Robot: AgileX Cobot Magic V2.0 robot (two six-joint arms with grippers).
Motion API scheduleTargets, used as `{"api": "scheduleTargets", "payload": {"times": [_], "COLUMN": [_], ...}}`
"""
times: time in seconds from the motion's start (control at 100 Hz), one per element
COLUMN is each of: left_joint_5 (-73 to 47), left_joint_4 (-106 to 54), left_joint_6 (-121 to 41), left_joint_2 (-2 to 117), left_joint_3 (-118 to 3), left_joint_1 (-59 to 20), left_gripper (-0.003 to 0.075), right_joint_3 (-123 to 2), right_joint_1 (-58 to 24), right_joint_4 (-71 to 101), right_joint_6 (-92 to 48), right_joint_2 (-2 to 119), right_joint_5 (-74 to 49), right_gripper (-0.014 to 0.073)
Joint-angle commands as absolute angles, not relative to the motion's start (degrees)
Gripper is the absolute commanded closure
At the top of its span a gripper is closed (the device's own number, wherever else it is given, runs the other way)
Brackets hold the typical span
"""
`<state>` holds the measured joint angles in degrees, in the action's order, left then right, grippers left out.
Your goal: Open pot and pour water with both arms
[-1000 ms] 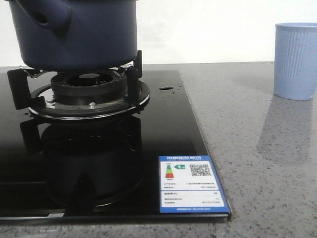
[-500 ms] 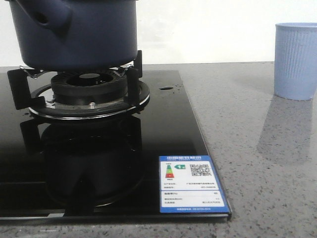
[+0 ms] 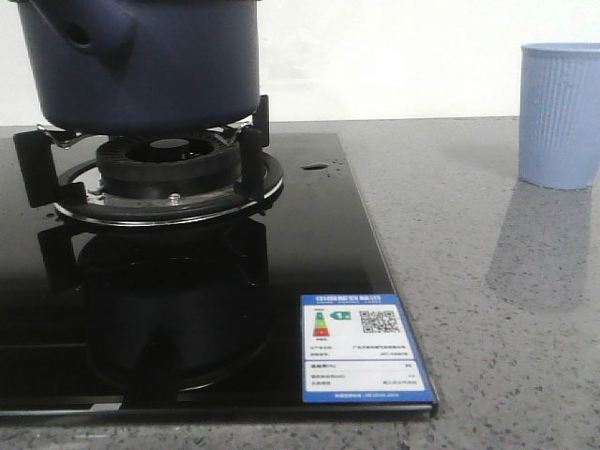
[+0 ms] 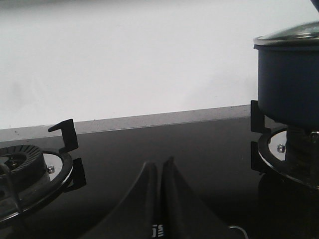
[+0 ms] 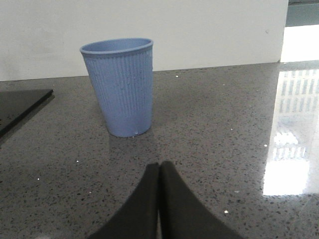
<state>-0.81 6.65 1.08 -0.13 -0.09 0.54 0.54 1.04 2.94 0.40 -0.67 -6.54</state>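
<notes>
The navy-blue pot (image 3: pixel 141 61) sits on the burner grate (image 3: pixel 159 169) in the upper left of the front view, its glass lid (image 4: pixel 291 36) on. At the lower right corner of the black glass hob (image 3: pixel 309 244) is a blue-bordered energy label (image 3: pixel 364 349) with a QR code; its writing is too small to read. A ribbed light blue cup (image 3: pixel 560 114) stands on the grey counter (image 3: pixel 487 281) at upper right. The left gripper (image 4: pixel 160 172) and right gripper (image 5: pixel 159 172) are both clenched, holding nothing.
</notes>
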Motion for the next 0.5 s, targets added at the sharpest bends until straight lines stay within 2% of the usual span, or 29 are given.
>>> {"api": "scheduleTargets", "payload": {"times": [0.0,0.49], "left_joint_5": [3.9,3.9], "left_joint_4": [6.6,2.5], "left_joint_6": [1.2,1.3], "left_joint_2": [-1.5,-1.5], "left_joint_3": [0.8,0.8], "left_joint_1": [0.2,0.2], "left_gripper": [0.0736,0.0736], "right_joint_3": [1.6,1.6], "right_joint_1": [1.3,1.3], "right_joint_4": [2.7,2.7], "right_joint_6": [0.0,0.0], "right_joint_2": [-1.8,-1.8], "right_joint_5": [-2.3,-2.2], "right_gripper": [0.0645,0.0645]}}
